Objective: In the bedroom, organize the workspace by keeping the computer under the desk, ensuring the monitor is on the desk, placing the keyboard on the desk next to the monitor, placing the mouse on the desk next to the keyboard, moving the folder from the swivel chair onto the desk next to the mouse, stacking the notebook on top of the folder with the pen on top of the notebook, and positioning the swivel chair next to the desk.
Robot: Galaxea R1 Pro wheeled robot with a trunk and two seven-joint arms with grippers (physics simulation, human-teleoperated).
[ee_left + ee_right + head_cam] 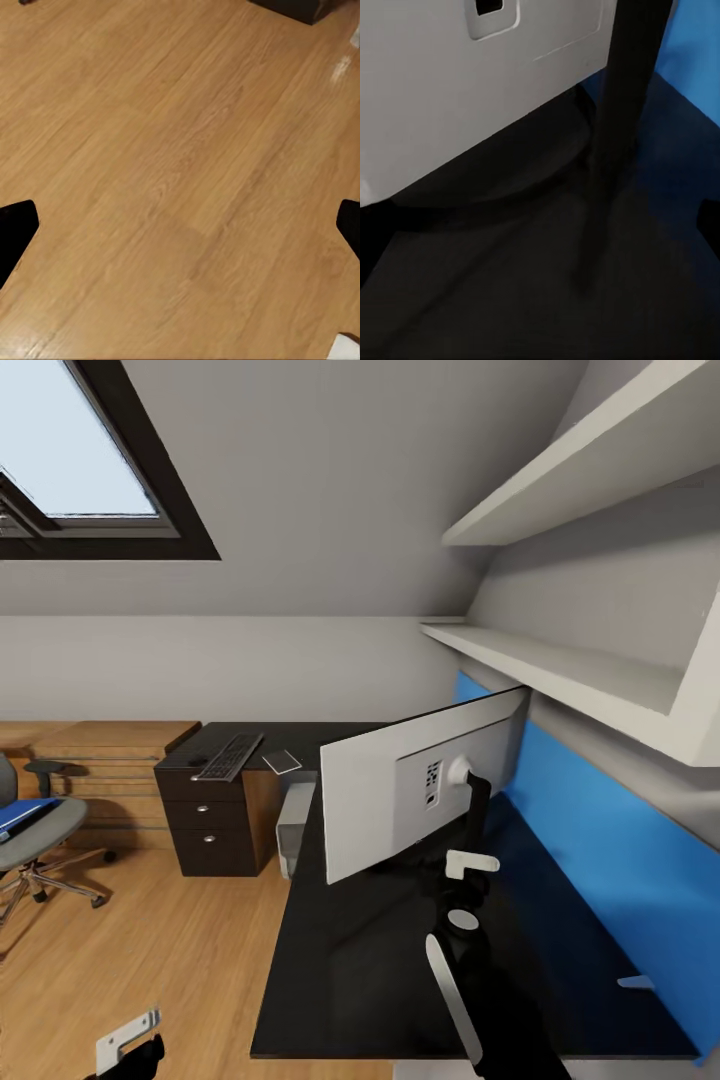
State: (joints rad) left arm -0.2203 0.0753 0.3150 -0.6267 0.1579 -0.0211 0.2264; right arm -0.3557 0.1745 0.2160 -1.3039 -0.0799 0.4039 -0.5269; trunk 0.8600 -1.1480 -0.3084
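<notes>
The monitor [400, 800] stands on the black desk [340, 970], its white back facing me. My right gripper [470, 860] hovers just behind the monitor's slim black stand [622, 112], fingers apart and empty. On the desk's far wing lie the keyboard [230, 756] and the grey notebook [282, 761]. Under the desk stands the computer [295, 825]. At the left, the swivel chair [40, 830] carries the blue folder [20, 815]. My left gripper [180, 225] hangs open over the wooden floor. Mouse and pen are out of view.
A dark drawer unit [210, 820] stands under the desk's far wing, with light wooden cabinets [100, 760] beside it. A blue wall panel [600, 840] backs the desk, under white shelves [560, 670]. A small pale object [635, 982] lies by the panel. Open floor [150, 960] spreads to the left.
</notes>
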